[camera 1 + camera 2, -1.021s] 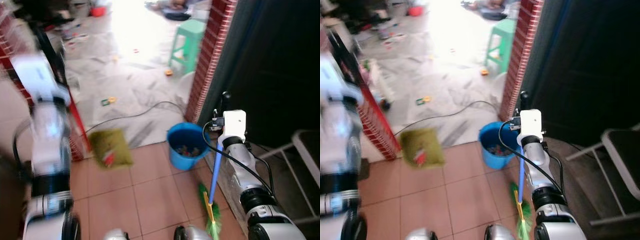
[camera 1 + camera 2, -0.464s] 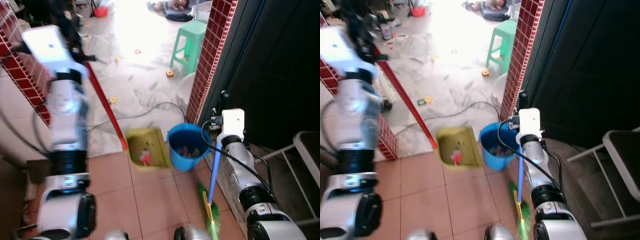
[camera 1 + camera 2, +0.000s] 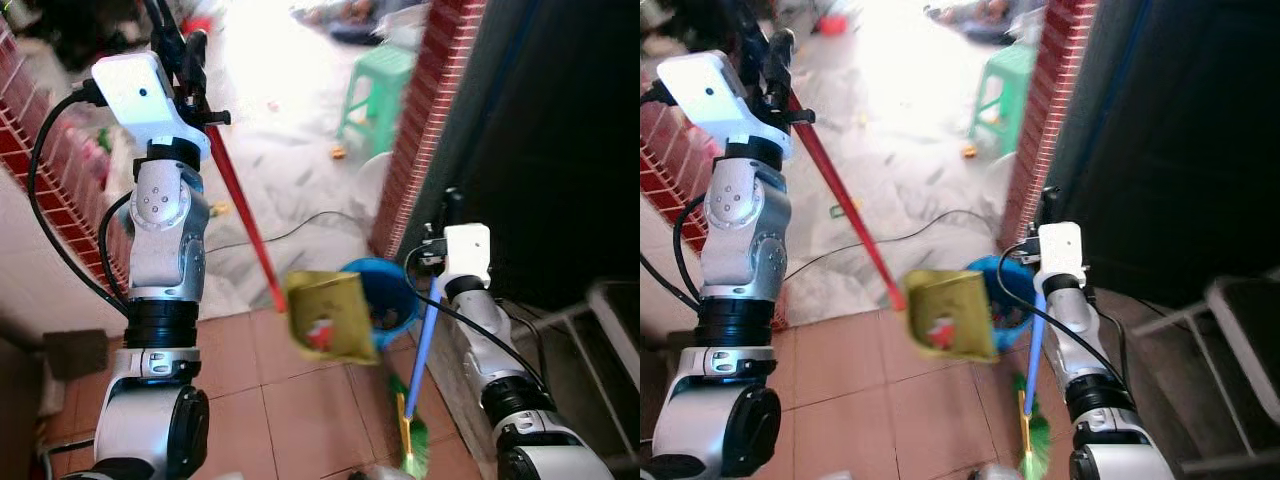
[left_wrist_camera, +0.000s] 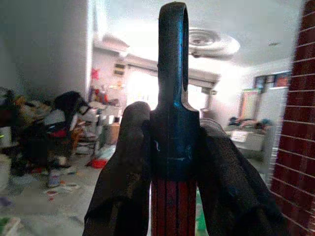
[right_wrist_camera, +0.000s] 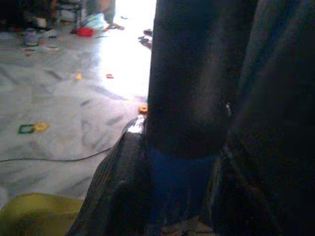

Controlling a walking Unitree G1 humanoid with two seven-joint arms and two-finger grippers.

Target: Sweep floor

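My left gripper is raised high at the left and shut on the top of a red dustpan handle. The handle's dark end sits between its fingers. The yellow dustpan hangs tilted at the handle's lower end, with a red scrap in it, right beside the blue bucket. My right gripper is shut on the blue broom handle, which shows between its dark fingers. The green and yellow broom head rests on the tiles.
A red brick pillar and a dark wall stand at the right. A green stool, a black cable and small scraps lie on the marble floor beyond. Another brick wall borders the left. A white rack is at the far right.
My left arm has swung the dustpan rightward, from the left tiles to beside the blue bucket, and tilted it. The right gripper and broom have stayed put.
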